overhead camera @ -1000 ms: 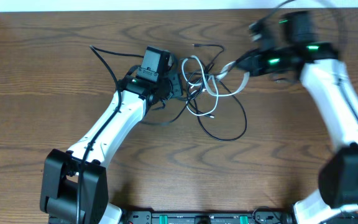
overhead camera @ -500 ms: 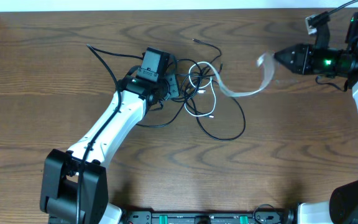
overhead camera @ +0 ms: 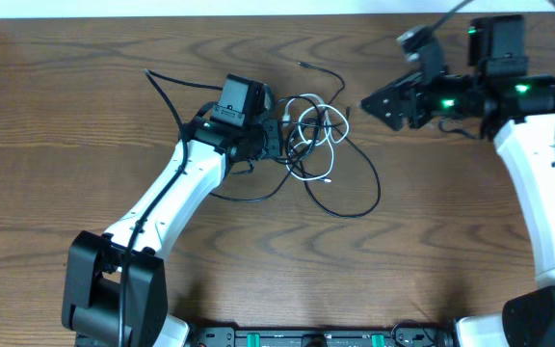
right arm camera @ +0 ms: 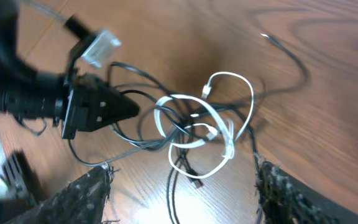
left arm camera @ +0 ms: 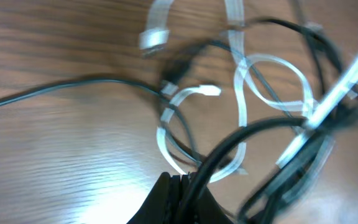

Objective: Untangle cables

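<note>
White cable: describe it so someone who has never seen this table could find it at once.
On the wooden table, look at the tangle at the tip of the left gripper, near top centre in the overhead view. The white cable loops through it in a few rings; it is the only pale cord among thin black cords.
</note>
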